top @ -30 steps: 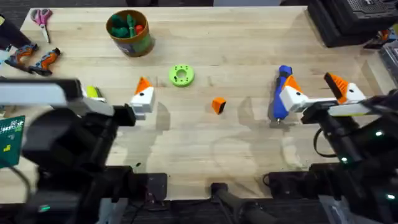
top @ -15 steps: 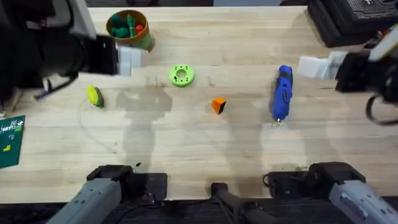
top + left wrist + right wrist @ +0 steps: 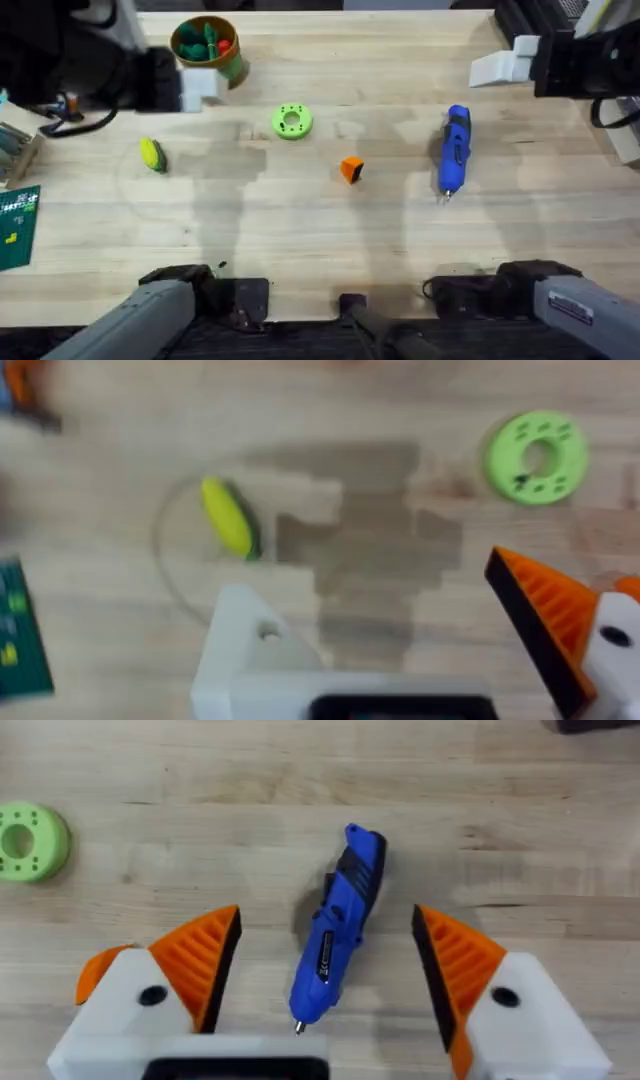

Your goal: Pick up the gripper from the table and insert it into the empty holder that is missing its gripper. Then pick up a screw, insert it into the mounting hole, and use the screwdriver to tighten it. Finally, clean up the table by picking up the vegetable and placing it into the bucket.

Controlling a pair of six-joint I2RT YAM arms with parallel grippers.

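The small orange gripper (image 3: 351,169) lies mid-table, apart from both arms. My left gripper (image 3: 370,585) hangs open high over the left side. One of its fingers is a bare white empty holder (image 3: 250,650) with a round hole; the other carries an orange pad (image 3: 545,625). Below it lies the yellow-green vegetable (image 3: 228,518) (image 3: 152,155). My right gripper (image 3: 328,915) is open, both orange pads on, straight above the blue screwdriver (image 3: 340,930) (image 3: 453,150). The bucket (image 3: 208,50) stands at the back left with toy vegetables inside. A screw is out of view.
A bright green ring-shaped disc (image 3: 291,121) lies behind the orange gripper. A green board (image 3: 18,225) sits at the left edge. Dark equipment (image 3: 560,30) fills the back right corner. Both arms (image 3: 90,60) show large and dark near the back corners.
Both arms have lifted off the table and swung toward the far corners. The vegetable and the screwdriver, once partly covered, now lie in the open. Nothing on the table moved.
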